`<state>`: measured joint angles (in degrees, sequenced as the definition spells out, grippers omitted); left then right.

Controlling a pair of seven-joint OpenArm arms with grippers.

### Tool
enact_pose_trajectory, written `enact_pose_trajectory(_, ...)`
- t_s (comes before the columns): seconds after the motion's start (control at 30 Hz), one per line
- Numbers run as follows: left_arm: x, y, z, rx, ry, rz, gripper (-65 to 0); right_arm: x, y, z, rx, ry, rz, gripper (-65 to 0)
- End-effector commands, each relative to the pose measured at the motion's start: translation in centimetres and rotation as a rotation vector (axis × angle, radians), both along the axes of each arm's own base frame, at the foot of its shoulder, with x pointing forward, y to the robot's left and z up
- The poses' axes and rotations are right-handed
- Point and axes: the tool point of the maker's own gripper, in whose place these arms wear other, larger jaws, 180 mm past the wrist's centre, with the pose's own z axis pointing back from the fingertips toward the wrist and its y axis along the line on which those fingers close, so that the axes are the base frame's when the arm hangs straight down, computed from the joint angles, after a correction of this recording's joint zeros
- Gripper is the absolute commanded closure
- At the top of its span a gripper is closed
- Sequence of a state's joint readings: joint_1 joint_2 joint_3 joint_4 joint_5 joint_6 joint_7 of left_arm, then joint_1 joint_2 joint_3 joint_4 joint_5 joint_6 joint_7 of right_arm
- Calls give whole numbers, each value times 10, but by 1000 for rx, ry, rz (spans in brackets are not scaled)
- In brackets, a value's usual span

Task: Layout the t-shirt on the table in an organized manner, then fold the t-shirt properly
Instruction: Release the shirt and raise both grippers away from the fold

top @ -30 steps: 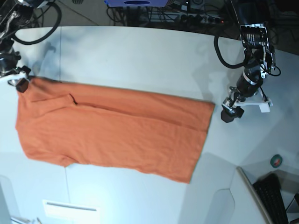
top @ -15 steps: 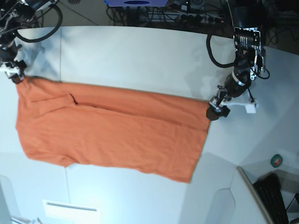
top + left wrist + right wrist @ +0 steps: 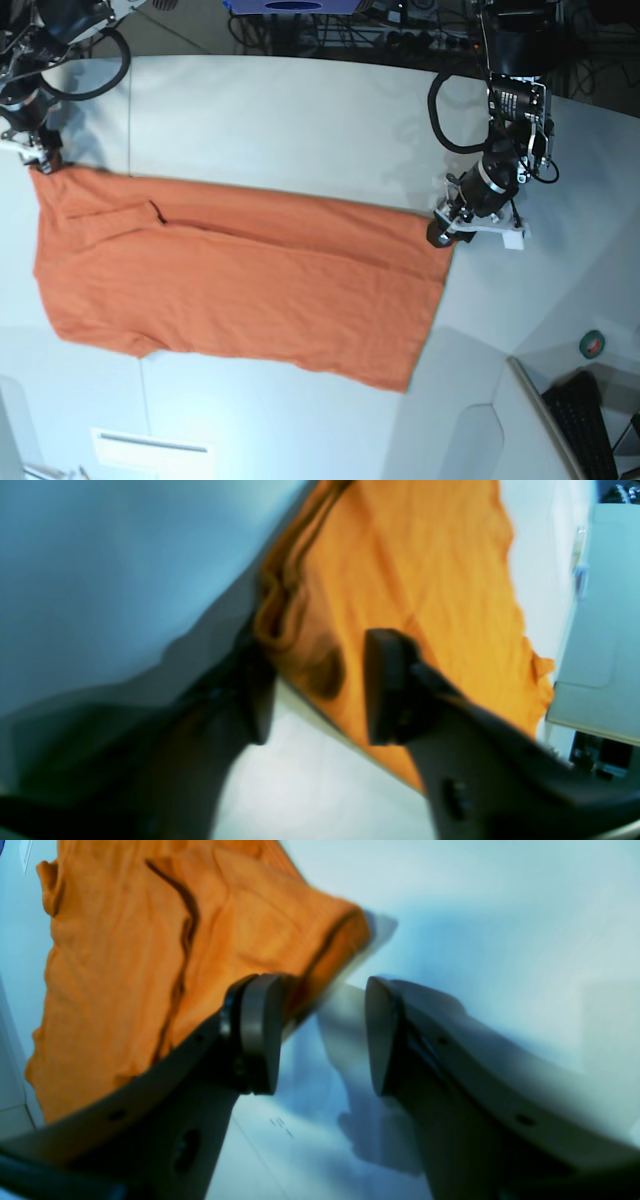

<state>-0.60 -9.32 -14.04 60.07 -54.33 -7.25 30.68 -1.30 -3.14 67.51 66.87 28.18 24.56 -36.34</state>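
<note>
I can read no brand, label or writing on anything here. The t-shirt lies flat on the table, its long axis running from the upper left to the lower right in the base view, folded lengthwise into a long band. The left gripper is at the corner on that view's right; its jaws stand apart on both sides of the rumpled hem, not closed on it. The right gripper is at the opposite corner, jaws open, one finger over the cloth edge.
</note>
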Motion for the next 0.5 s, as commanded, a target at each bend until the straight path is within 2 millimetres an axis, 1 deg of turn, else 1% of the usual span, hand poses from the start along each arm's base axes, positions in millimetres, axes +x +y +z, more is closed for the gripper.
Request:
enact_pose_trajectory(0.0,8,7,9,13,-28,6,-197,7,-8,6,-18,-29,-4,-243)
enact_pose_trajectory(0.03,8,7,9,13,-28,6,-176,11,-10,5,-8,-33,-5,-243)
enact_pose_trajectory(0.1,8,7,9,13,-28,6,-142,14,-4,-5,35,-25,-5,-243)
enact_pose_trajectory(0.13,8,7,9,13,-28,6,-123,17,-4,-6,43,-28,-5,-243)
enact_pose_trajectory(0.27,7,7,8,14,-26,5,0,22,-5,-5,45,-35,-4,-243)
enact_pose_trajectory(0.33,7,7,8,14,-24,5,0,30,-7,0,42,-52,-3,-243)
enact_pose_trajectory(0.47,7,8,8,15,-24,5,0,33,-7,1,42,-58,-3,-243)
